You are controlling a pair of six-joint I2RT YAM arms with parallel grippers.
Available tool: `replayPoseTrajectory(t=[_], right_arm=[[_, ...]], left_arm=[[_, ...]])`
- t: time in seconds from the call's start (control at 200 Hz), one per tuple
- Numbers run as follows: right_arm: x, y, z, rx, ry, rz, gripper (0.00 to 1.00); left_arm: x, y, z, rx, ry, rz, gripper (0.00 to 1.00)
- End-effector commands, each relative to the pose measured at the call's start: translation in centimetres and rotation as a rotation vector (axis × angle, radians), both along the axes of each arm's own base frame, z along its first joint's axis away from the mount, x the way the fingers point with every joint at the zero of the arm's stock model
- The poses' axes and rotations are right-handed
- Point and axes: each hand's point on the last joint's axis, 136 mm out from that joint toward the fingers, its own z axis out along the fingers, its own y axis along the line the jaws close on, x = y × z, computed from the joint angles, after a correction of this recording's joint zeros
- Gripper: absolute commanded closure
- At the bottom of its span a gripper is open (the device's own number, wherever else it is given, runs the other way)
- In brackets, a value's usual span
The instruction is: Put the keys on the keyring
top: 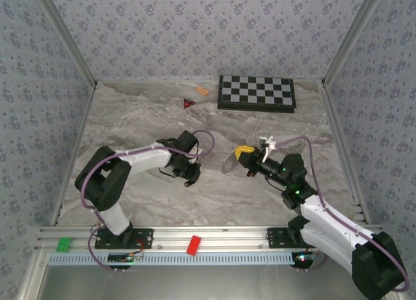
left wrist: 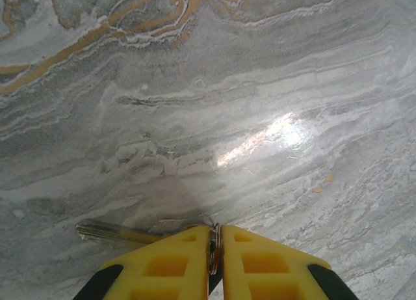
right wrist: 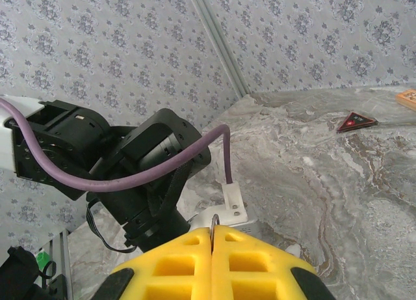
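Left gripper [left wrist: 216, 236] sits low over the marble table [left wrist: 260, 85]. Its yellow fingers [left wrist: 172, 261] are pressed on a thin metal loop of the key [left wrist: 110, 231], whose silver blade lies on the table just left of them. Right gripper [right wrist: 213, 232], near mid-table and facing the left arm [right wrist: 143, 163], pinches the keyring [right wrist: 214, 220] edge-on. A red triangle [right wrist: 354, 122] lies farther back.
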Motion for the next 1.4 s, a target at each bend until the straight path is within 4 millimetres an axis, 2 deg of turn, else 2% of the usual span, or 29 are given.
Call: replayPoseTrajectory(t=[0.0,0.2,0.375,0.5,0.54,0.735,0.785,0.905,1.394], right_arm=[[-0.2,0.1,0.8,0.004,-0.041,0.008,1.00],[-0.3,0.1,0.8,0.004,-0.043,0.009,1.00],[-0.2,0.1,0.8,0.003,-0.042,0.009,1.00],[-0.2,0.1,0.8,0.002,-0.044,0.009,1.00],[-0.2,0.1,0.8,0.002,-0.043,0.009,1.00],[-0.2,0.1,0.8,0.004,-0.044,0.010,1.00],[-0.2,0.1,0.9,0.003,-0.046,0.009,1.00],[-0.2,0.1,0.8,0.002,-0.043,0.009,1.00],[-0.2,0.2,0.7,0.004,-0.039,0.010,1.00]], left_arm=[[-0.3,-0.4,0.2,0.003,0.014,-0.028,0.86],[-0.3,-0.3,0.1,0.007,0.016,-0.028,0.87],[-0.1,-0.5,0.5,0.000,0.006,-0.026,0.95],[-0.1,-0.4,0.7,-0.002,0.000,-0.023,0.96],[0.0,-0.4,0.8,-0.006,-0.004,-0.022,1.00],[-0.1,-0.5,1.1,-0.011,-0.011,-0.022,1.00],[-0.1,-0.4,1.0,-0.008,-0.008,-0.021,0.90],[-0.1,-0.4,1.0,-0.006,-0.011,-0.020,0.84],[-0.1,-0.3,1.1,-0.005,-0.012,-0.019,0.88]])
